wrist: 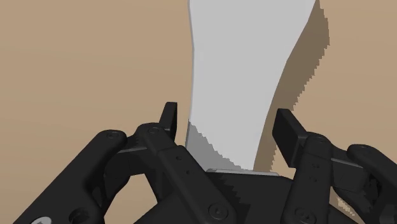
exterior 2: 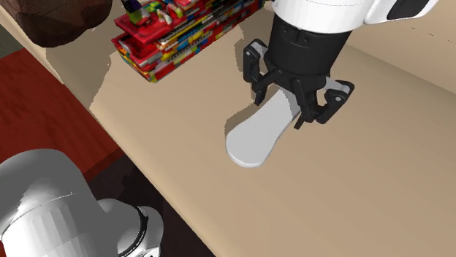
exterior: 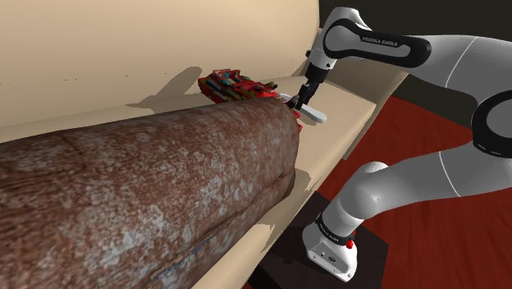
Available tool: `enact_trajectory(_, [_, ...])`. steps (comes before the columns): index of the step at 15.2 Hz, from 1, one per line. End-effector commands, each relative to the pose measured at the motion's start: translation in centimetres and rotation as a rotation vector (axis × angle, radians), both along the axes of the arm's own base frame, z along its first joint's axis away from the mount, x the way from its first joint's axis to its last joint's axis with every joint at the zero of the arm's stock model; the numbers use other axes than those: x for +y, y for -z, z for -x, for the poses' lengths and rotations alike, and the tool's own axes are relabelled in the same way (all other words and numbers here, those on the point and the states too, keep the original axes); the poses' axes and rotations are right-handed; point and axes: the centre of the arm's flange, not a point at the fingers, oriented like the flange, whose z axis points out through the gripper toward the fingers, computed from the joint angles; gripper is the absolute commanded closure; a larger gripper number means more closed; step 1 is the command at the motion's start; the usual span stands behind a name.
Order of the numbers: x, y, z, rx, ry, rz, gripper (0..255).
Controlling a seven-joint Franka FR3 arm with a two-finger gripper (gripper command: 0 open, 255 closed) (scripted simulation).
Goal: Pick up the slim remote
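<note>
**Wrist view: hand open around the remote's thin end**

The black hand (wrist: 227,121) is open. Its two fingers stand apart, one on each side of the white slim remote (wrist: 248,51), and they do not seem to touch it. The remote lies flat on the tan seat (exterior 2: 380,190), right under the hand. Its long way runs straight out from between the fingers, so they would squeeze across its thin part. A colourful brick box (exterior 2: 183,33) sits off to one side of the hand.
</note>
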Motion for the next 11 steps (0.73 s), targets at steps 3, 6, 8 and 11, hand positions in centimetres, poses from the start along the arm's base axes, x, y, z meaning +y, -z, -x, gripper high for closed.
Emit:
enact_trajectory(3, [0.0,-1.9,0.0,0.001,0.0,0.0,255])
enact_trajectory(6, [0.0,-3.4,0.0,0.001,0.0,0.0,255])
enact_trajectory(8, [0.0,-4.5,0.0,0.001,0.0,0.0,255])
enact_trajectory(11, [0.0,-6.1,0.0,0.001,0.0,0.0,255])
